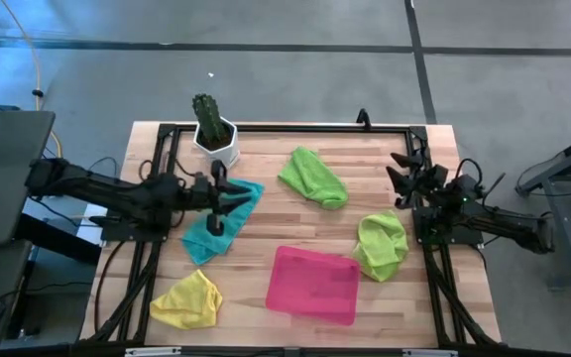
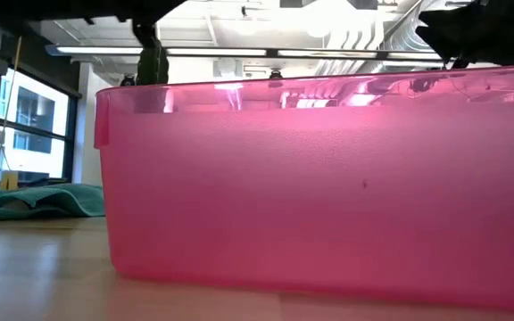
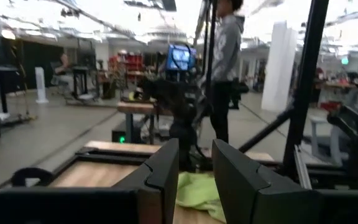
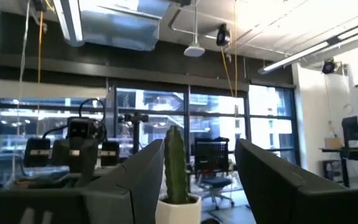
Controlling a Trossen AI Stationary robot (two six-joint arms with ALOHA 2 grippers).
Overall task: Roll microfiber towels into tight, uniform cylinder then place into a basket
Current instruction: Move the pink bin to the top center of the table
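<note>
The left jaws hover over the teal blue towel at about 9 o'clock on the desk. In the left wrist view the 2 fingers stand a narrow gap apart with nothing between them, so they are partly open and hold no cloth. The right jaws wait at about 3 o'clock near the desk's right edge, partly open and empty; the right wrist view shows clear air between the fingers and the cactus far beyond.

The step in hand looks like starting on the teal blue towel. It lies crumpled, so I would flatten it first, then pinch 1 edge low and fold it over in short turns while the right jaws pin the far side. A loose first turn will likely give a slack, uneven roll.

The other cloths lie untouched: 1 lime green towel at 12 o'clock, a second lime green towel at 4 o'clock, just beside the basket, and the yellow towel at 7 o'clock. The pink basket sits at 6 o'clock, with no towel seen in it from above.

In the low view the basket's wall fills nearly everything; only a strip of teal cloth shows at its left. How near the left fingertips are to the towel cannot be told from above.
</note>
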